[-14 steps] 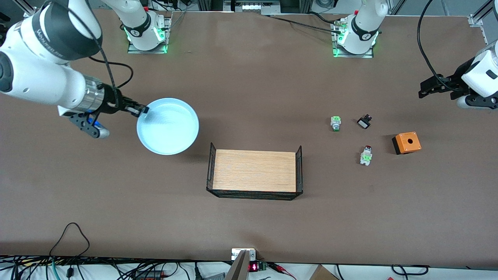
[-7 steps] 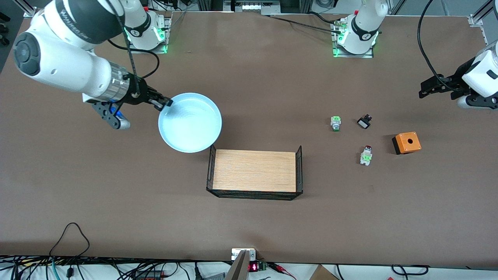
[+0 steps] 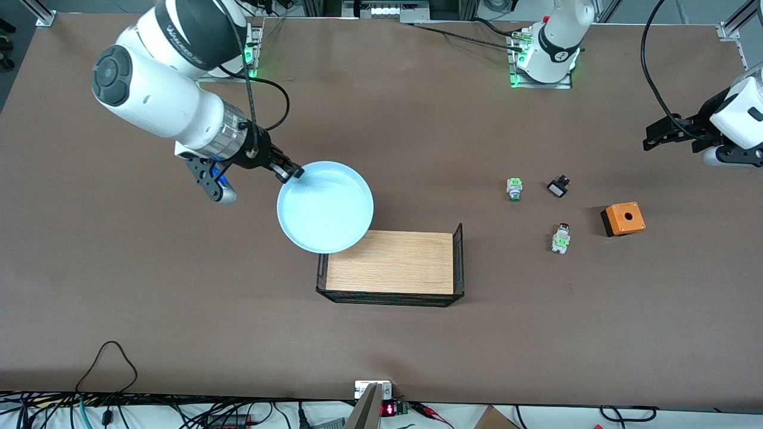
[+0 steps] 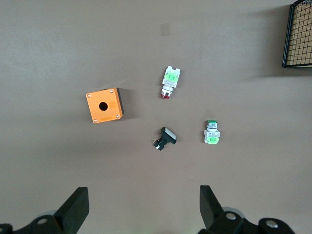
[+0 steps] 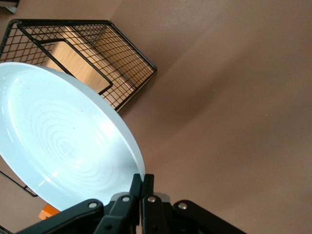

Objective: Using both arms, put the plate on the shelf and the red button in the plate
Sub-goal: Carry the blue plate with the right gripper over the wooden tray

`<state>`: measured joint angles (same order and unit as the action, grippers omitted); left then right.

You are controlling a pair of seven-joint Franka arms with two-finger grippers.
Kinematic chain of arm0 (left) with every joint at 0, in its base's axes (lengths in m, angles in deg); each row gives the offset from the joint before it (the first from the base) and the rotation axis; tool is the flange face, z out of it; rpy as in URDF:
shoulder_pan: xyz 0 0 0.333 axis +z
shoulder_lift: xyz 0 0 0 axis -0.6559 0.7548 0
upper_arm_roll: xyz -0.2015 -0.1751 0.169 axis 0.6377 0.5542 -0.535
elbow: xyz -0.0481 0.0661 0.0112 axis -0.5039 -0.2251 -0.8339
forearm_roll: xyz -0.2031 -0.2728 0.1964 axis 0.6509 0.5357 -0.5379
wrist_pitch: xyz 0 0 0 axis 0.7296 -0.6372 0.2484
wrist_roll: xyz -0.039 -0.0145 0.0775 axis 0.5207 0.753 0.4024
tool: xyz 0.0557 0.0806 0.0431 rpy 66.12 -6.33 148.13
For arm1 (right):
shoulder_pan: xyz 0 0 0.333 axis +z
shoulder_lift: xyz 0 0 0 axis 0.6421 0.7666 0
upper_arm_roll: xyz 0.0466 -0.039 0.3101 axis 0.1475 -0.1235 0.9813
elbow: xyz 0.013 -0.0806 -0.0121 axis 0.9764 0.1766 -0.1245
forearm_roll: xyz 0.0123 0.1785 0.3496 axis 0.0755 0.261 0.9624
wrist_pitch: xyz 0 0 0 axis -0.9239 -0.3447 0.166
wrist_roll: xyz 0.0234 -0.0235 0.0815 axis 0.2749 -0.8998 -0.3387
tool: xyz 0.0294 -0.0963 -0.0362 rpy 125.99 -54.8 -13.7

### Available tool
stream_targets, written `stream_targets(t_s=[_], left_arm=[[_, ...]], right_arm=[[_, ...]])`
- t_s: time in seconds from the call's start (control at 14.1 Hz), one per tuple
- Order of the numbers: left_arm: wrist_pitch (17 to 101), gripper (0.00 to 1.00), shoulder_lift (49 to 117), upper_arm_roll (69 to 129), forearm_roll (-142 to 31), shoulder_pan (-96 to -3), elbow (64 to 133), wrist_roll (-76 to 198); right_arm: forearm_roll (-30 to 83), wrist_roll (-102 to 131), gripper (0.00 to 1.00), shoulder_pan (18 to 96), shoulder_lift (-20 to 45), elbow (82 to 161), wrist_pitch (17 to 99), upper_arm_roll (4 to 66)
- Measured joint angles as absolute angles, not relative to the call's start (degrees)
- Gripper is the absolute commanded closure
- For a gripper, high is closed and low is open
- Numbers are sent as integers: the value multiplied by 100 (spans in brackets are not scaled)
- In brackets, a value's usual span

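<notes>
- While the right pincer (image 3: pixel 290 173) is clamped shut on the rim of the round, shallow, pale light-blue glossy plate (image 3: pixel 325 206), it carries that plate in the air, partly over the corner of the black wire tray with a wooden floor (image 3: pixel 390 296) that lies toward the right arm's end of the table.
- Held by one edge only, the plate (image 5: pixel 58 141) looks stiff, smooth and breakable; I judge it could slip or tip in so narrow a hold, so it wants a level, gentle set-down.
- The tray's upright mesh end walls (image 5: pixel 124 63) stand in the way: the plate must pass above them.
- The left pincer (image 4: pixel 141 209) hangs open and empty over the bare brown table (image 3: pixel 381 119) at the left arm's end, waiting.
- The tiny red-capped pushbutton unit with white-grey body and green block (image 3: pixel 560 238) lies on the table between the tray and the orange box with a hole (image 3: pixel 623 218).
- It seems light and rigid; the blocky body is the likely place to take hold.
- A green-capped pushbutton unit (image 3: pixel 514 189) and a small black part (image 3: pixel 558 187) lie near it, farther from the front camera, each apart from it.
</notes>
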<state>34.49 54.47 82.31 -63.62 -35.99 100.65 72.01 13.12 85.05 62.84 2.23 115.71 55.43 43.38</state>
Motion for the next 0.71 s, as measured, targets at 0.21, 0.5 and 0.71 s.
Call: stream_targets(t_s=[0.21,0.5,0.71], left_arm=[[3449,0,5448,8231,-6362,-3599,10065,7201],[3449,0,5448,8231,-6362,-3598,10065,7201],[3449,0,5448,8231,-6362,-3598,10065,7201]], right_arm=[[1314,8921,100,6456,504,11281,5713,4338],[1314,9419,100,6765,842,11001,6194,4338],[1314,9526,100,6847,1018,10978,6503,4338]])
